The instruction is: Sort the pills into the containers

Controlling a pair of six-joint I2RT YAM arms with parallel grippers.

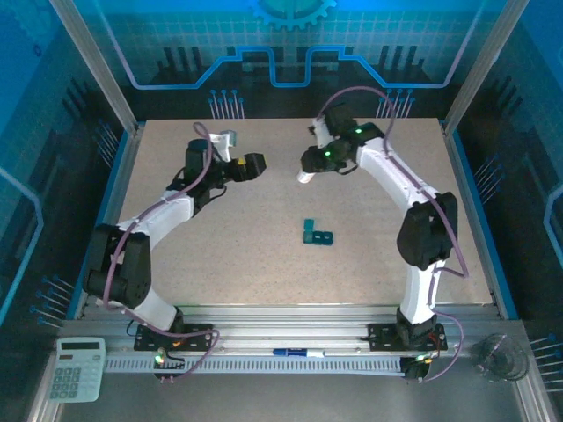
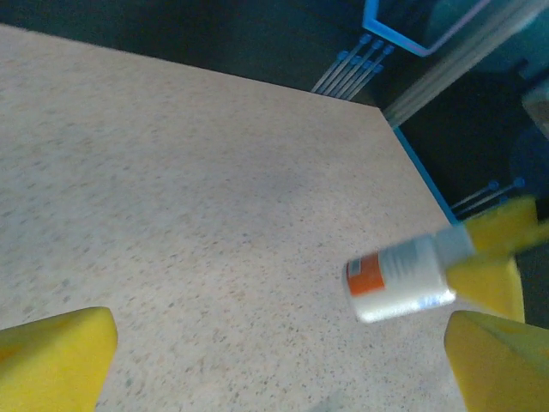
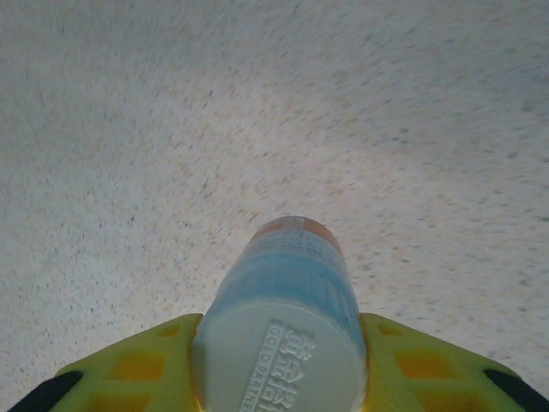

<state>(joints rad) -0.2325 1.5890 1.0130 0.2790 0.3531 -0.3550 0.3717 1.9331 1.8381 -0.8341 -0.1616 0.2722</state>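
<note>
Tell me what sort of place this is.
Probably a robotics lab work cell: a left arm and right arm bolted at the near edge of a speckled table, aluminium-framed blue panels enclosing it, a calculator on the front ledge.

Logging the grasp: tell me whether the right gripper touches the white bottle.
Touching. Right wrist view: the right gripper has its yellow fingers pressed against both sides of the white bottle.

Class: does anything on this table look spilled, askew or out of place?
No spill shows. The white bottle is tilted, clamped in the right gripper. The teal pill box at centre looks L-shaped, not one straight row.
</note>
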